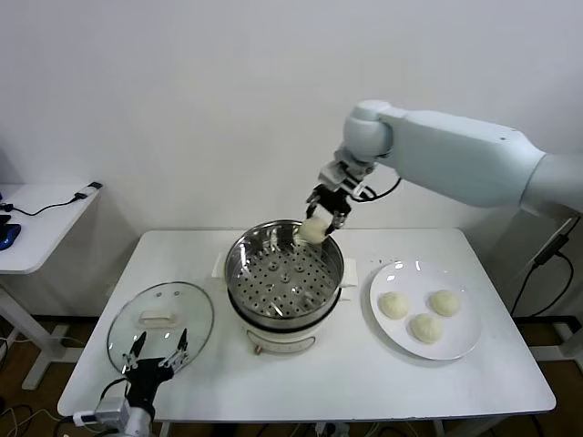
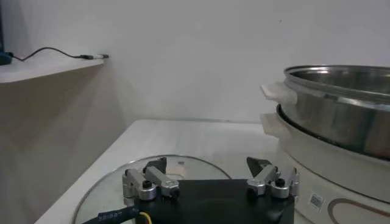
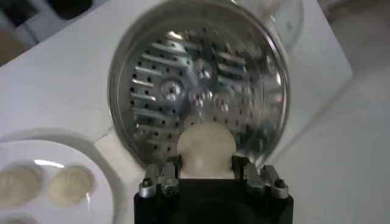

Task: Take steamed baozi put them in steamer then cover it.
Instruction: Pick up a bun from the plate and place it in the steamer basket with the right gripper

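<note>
A white table (image 1: 364, 382) fills the middle of the head view, set against a plain white wall (image 1: 182, 109). A flat white plate (image 1: 455, 344) lies near the table's right edge, toward the front. Beyond the table's left edge, well apart from it, stands a smaller white side table (image 1: 41, 228), with a black cable (image 1: 55, 206) running across its top and a blue object (image 1: 7, 236) at its left.
</note>
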Robot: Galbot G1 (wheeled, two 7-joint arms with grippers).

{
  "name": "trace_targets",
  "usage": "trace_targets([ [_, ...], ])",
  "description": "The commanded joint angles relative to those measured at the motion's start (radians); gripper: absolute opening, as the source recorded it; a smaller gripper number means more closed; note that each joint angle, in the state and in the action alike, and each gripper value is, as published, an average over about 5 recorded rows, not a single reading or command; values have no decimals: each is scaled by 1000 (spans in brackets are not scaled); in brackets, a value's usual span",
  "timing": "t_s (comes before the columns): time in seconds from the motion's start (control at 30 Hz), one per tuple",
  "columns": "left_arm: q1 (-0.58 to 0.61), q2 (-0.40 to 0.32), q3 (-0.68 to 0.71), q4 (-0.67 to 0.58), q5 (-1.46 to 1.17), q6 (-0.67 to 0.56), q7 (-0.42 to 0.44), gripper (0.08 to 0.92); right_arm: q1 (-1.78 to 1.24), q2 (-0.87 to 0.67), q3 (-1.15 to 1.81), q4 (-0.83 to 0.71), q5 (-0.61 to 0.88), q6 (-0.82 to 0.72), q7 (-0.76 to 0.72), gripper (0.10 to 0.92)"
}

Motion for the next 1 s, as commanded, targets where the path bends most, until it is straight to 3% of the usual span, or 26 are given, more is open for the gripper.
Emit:
trace_targets([
  [0.03, 0, 3, 2, 0, 4, 0, 1, 823, -120, 130, -2, -75, -301, 249, 48, 572],
  [0.27, -6, 3, 9, 10, 5, -2, 0, 823, -216, 174, 78, -248, -440, 286, 83, 577],
  [0.57, -13, 10, 9, 21, 4, -7, 0, 823, -284, 242, 156, -441, -492, 328, 127, 577],
  [0.83, -17, 16, 9, 25, -1, -9, -1, 823, -306, 273, 152, -480, -492, 335, 135, 579],
  [1.0, -16, 15, 8, 20, -3, -9, -2, 823, -300, 266, 142, -464, -446, 336, 162, 676],
])
